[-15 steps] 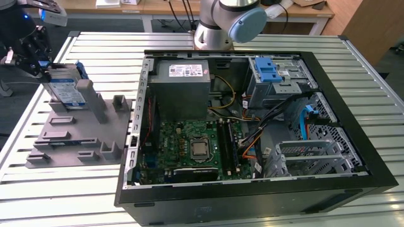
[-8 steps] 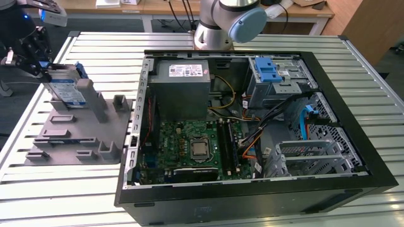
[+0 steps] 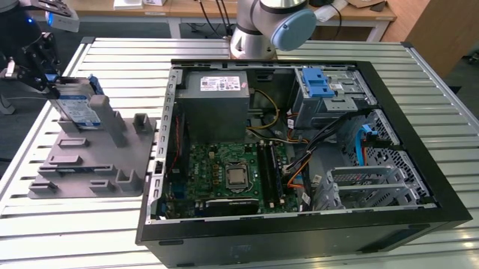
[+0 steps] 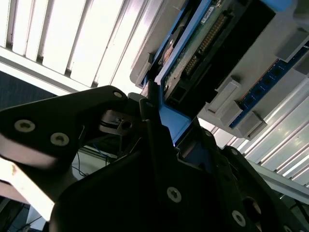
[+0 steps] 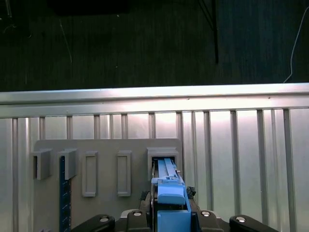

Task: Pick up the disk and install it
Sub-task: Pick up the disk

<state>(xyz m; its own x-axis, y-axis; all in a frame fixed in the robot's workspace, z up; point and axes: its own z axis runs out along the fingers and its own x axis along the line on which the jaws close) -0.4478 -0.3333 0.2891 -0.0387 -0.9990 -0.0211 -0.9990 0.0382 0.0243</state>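
Observation:
The disk point(image 3: 77, 106), a silver-grey drive with a blue-and-white label in a blue bracket, stands on edge in a slot of the grey fixture point(image 3: 90, 162) at the exterior view's left. My gripper point(image 3: 51, 83) is at the disk's upper end, shut on the blue bracket. The first wrist view has the disk point(image 5: 167, 191) between my black fingers, its far end reaching into a slot of the fixture point(image 5: 106, 145). The second wrist view shows my gripper point(image 4: 161, 123) clamped on the blue bracket, with the disk's connector end point(image 4: 203, 41) beyond.
An open computer case point(image 3: 419, 162) lies on the slatted metal table point(image 3: 112, 61) to the exterior view's right of the fixture. Inside are a grey power-supply box point(image 3: 217, 106), a blue-latched drive cage point(image 3: 326, 89) and a green motherboard point(image 3: 228, 174). The arm's base point(image 3: 262, 28) stands behind the case.

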